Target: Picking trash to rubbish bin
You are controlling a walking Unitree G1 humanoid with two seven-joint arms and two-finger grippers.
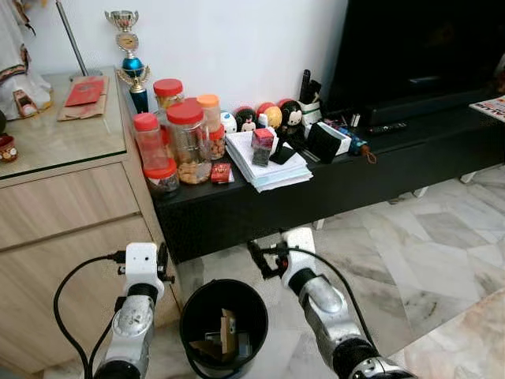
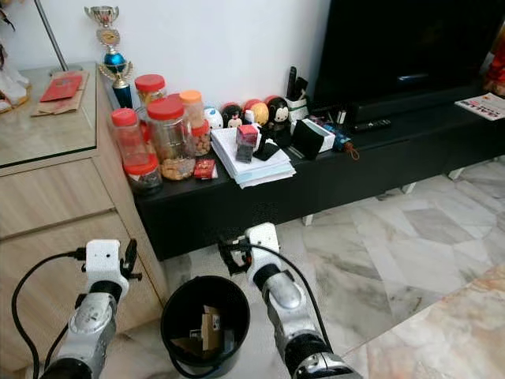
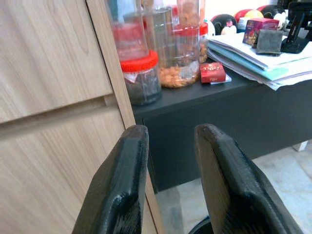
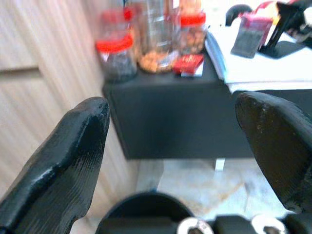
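Low black TV bench [image 1: 331, 185] w/ red-lidded jars [image 1: 187, 142], paper stack [image 1: 264, 167]; bin [image 1: 223, 325] on marble floor [image 1: 426, 253].

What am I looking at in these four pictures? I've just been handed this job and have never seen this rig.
It is a humanoid robot's own cameras. Two head views look down over its silver arms; the other two look along each gripper's black fingers. The left gripper and right gripper are both open and hold nothing, hovering above a black bin on the marble floor, which already has some trash inside. Ahead, a low black TV bench carries red-lidded jars, a small red packet, a stack of papers and round figurines. A wooden cabinet stands to the left.
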